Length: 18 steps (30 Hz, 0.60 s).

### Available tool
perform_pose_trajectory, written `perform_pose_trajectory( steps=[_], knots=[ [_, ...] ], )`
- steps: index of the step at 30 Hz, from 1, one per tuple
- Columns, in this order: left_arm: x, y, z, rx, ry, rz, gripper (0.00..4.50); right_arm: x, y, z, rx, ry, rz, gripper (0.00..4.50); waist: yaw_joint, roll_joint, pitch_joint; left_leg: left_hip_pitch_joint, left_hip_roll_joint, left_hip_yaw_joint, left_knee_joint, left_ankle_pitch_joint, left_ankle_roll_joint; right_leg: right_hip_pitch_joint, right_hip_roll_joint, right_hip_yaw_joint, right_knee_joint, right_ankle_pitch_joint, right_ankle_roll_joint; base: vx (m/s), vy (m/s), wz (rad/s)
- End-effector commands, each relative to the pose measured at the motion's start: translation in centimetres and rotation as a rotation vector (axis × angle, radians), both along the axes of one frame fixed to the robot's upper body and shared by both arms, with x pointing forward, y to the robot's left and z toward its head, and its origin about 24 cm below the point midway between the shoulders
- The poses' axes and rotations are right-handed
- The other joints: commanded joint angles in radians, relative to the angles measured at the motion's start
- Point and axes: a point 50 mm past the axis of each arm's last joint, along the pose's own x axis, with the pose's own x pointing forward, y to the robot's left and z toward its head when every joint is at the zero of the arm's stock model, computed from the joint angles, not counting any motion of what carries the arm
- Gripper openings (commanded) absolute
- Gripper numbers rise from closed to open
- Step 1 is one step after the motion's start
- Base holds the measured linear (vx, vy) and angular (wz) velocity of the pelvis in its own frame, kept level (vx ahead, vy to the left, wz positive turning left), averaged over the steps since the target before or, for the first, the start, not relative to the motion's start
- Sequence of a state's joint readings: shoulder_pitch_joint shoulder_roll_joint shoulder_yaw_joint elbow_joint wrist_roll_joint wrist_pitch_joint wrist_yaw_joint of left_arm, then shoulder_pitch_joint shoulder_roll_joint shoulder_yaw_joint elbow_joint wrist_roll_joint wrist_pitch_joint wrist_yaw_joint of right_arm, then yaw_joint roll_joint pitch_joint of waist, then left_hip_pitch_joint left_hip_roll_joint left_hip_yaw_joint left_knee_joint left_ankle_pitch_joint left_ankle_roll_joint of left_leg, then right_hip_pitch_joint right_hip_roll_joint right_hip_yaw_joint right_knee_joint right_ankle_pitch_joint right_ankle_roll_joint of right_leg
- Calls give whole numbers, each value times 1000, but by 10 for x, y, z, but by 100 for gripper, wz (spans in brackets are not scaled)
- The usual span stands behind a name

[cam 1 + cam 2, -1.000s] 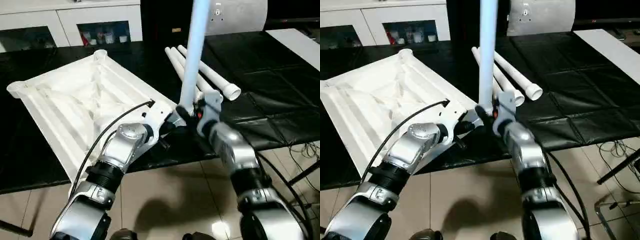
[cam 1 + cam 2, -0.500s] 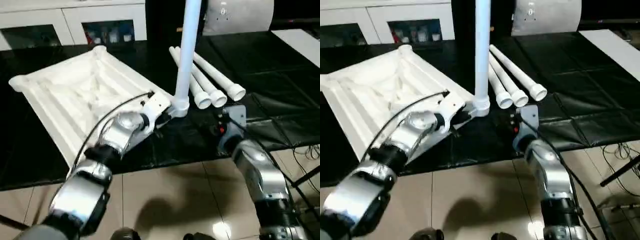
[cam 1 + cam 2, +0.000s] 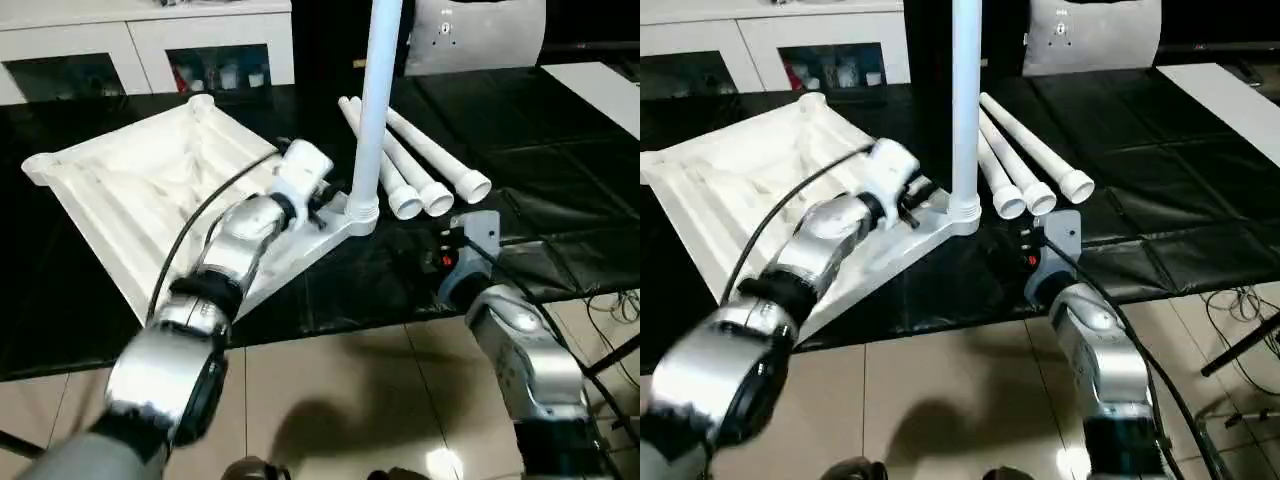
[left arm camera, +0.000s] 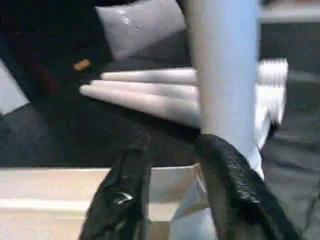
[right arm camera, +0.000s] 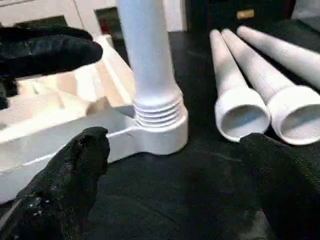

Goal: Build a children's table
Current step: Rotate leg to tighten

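The white square top (image 3: 150, 200) lies upside down, ribbed underside up. One tapered leg (image 3: 375, 100) stands upright, threaded into the top's near corner socket (image 5: 160, 132). Three loose legs (image 3: 420, 165) lie side by side just beyond that socket.

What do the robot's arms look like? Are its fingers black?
Yes. Both arms are shiny silver with rounded joints and ribbed black rings. A black cable loops along the left arm. The right arm has a small red mark near its wrist. Each tool has two black fingers.
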State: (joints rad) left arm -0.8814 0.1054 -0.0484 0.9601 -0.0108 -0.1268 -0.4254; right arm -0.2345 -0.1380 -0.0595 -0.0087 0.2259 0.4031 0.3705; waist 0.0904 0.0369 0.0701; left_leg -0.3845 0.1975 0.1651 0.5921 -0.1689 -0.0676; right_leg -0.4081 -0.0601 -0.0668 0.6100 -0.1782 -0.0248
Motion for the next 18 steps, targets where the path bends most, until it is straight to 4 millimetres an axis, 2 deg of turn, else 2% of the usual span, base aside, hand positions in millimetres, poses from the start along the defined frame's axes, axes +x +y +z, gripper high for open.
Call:
perform_pose_trajectory(
  steps=[1, 3, 4, 5, 6, 7, 8, 10, 11, 12, 13, 14, 15, 16, 17, 18],
  knots=[
    [-3, 6, 6, -96, -18, 35, 177, -5, 3, 1, -11, 17, 19, 450, 3, -12, -87, 10, 28, -7, -57, -118, 75, 71, -77, 44, -64, -86, -221, 0, 0, 0],
    [-10, 12, 8, -146, -50, 50, 177, -8, 4, 1, -33, 13, 21, 450, 2, -10, -85, 10, 27, -4, -56, -136, 76, 64, -76, 44, -70, -124, -215, 0, 0, 0],
    [-17, 19, 9, -174, -76, 86, 177, -11, 3, 2, -58, 12, 7, 450, 0, -14, -84, 12, 28, -2, -57, -145, 70, 63, -76, 45, -71, -140, -209, 0, 0, 0],
    [-22, 24, 10, -190, -87, 107, 177, -12, 3, 2, -73, 18, -6, 450, 1, -14, -81, 12, 32, -4, -60, -155, 62, 62, -78, 45, -72, -174, -201, 0, 0, 0],
    [-30, 30, 10, -204, -110, 125, 177, -14, 2, 1, -83, 21, -23, 450, -1, -19, -79, 12, 29, -2, -62, -171, 53, 59, -75, 45, -78, -222, -180, 0, 0, 0],
    [-31, 31, 10, -206, -113, 127, 177, -14, 2, 1, -85, 20, -25, 450, 0, -16, -79, 12, 31, -4, -62, -174, 46, 59, -78, 46, -77, -237, -174, 0, 0, 0],
    [-42, 37, 10, -213, -143, 139, 177, -19, 3, 2, -95, 10, -25, 450, -2, -28, -77, 12, 30, -2, -64, -184, 40, 56, -76, 46, -82, -278, -149, 0, 0, 0],
    [-60, 47, 8, -206, -167, 171, 177, -25, 6, 3, -71, -9, 9, 450, -2, -19, -73, 18, 38, -6, -71, -242, 24, 55, -80, 47, -84, -352, -122, 0, 0, 0],
    [-68, 51, 6, -203, -167, 187, 177, -27, 7, 4, -40, -14, 12, 450, -8, -18, -67, 28, 37, -5, -78, -324, 12, 52, -72, 47, -94, -435, -96, 0, 0, 0],
    [-68, 51, 6, -203, -167, 187, 177, -27, 7, 4, -40, -14, 12, 450, -11, -16, -65, 42, 34, -7, -80, -400, 0, 50, -71, 44, -103, -524, -70, 0, 0, 0],
    [-78, 58, 0, -198, -155, 221, 177, -28, 7, 3, -6, -13, -11, 450, -19, -57, -60, 40, 30, -2, -81, -416, 6, 52, -65, 42, -113, -571, -47, 0, 0, 0],
    [-88, 67, -10, -189, -122, 269, 177, -29, 8, 1, 3, -12, -11, 450, -10, -45, -57, 50, 26, -5, -81, -446, 2, 53, -73, 40, -116, -660, -25, 0, 0, 0],
    [-89, 68, -11, -187, -117, 275, 177, -29, 8, 1, 2, -12, -9, 450, -19, -43, -44, 73, 21, -3, -79, -519, 3, 40, -63, 27, -139, -765, -1, 0, 0, 0],
    [-92, 70, -14, -183, -106, 289, 205, -29, 9, 0, 0, -12, -5, 450, -26, -41, -39, 94, 13, -5, -74, -563, -3, 39, -56, 13, -160, -809, 21, 0, 0, 0],
    [-97, 74, -18, -170, -82, 320, 205, -30, 11, -1, -2, -12, 12, 450, -30, -46, -36, 110, 14, -5, -71, -590, -4, 32, -52, 3, -170, -814, 26, 0, 0, 0],
    [-101, 76, -20, -166, -68, 345, 210, -29, 12, -1, -4, -11, 22, 450, -37, -53, -35, 116, 21, -11, -80, -617, -3, 51, -50, -13, -171, -774, 25, 0, 0, 0]
  ],
)
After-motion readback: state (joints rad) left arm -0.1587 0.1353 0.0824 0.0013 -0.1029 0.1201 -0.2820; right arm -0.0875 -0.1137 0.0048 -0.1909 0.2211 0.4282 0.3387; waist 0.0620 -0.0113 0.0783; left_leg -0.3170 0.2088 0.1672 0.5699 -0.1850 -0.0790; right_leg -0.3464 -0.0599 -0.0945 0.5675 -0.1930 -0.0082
